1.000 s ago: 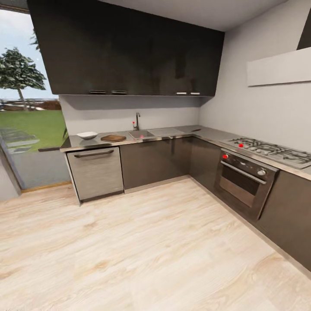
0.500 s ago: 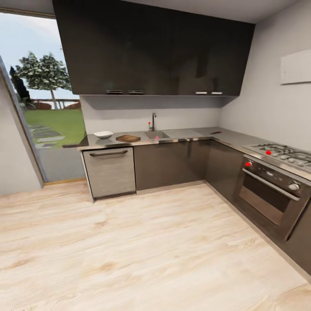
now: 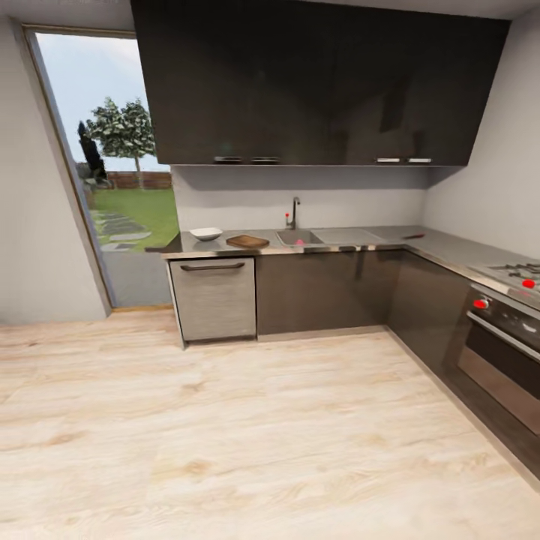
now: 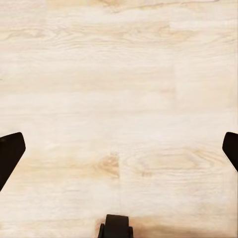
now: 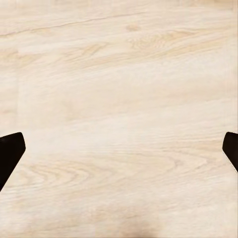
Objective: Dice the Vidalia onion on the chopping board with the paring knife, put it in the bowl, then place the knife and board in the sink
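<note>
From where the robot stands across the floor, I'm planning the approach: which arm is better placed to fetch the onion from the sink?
Neither yet: both the left gripper and right gripper hang open over the floor. The sink lies slightly right of centre, faintly favouring the right arm.

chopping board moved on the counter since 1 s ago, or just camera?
No. The chopping board still lies between the bowl and the sink; the whole view shifted, so the camera moved.
</note>
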Robot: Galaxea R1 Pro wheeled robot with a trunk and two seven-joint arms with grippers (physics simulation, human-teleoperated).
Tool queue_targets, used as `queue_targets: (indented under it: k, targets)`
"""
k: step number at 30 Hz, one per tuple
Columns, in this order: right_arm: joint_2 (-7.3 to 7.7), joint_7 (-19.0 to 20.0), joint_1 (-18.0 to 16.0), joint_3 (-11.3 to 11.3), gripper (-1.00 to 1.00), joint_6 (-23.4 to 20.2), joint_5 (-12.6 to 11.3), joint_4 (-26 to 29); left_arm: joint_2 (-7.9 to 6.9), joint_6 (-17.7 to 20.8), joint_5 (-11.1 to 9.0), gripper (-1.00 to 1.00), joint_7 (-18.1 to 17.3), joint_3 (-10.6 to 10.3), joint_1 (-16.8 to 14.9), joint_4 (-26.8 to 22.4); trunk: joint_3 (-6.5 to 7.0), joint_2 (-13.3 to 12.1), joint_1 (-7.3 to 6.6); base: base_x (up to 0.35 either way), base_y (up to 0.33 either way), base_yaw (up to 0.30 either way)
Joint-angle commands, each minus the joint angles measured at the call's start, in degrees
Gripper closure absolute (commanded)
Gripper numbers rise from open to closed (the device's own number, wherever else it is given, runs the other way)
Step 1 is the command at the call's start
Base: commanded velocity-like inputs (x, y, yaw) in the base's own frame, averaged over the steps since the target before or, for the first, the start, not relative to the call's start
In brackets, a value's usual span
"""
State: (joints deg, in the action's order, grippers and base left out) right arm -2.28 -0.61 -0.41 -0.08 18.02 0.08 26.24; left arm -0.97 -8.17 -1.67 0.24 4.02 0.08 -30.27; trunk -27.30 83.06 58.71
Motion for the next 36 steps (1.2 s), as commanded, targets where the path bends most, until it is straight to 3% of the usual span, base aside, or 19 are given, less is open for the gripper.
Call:
queue_targets:
  k: [1, 21, 36]
  targets:
    - [-0.02, 0.0, 0.0, 0.0, -1.00, 0.2, 0.0, 0.0, 0.01, -0.1, -0.2, -1.00, 0.0, 0.0, 0.0, -0.1, -0.05, 0.0, 0.02, 0.207, -0.189, 0.274]
    - [-0.01, 0.0, 0.0, 0.1, -1.00, 0.3, 0.0, 0.0, 0.01, -0.1, -0.2, -1.00, 0.0, 0.0, 0.0, -0.1, -0.05, 0.0, 0.02, 0.206, -0.170, 0.114]
    - [-0.03, 0.0, 0.0, 0.1, -1.00, 0.3, 0.0, 0.0, 0.01, -0.1, -0.2, -1.00, 0.0, 0.0, 0.0, -0.1, -0.05, 0.0, 0.02, 0.206, -0.025, 0.084]
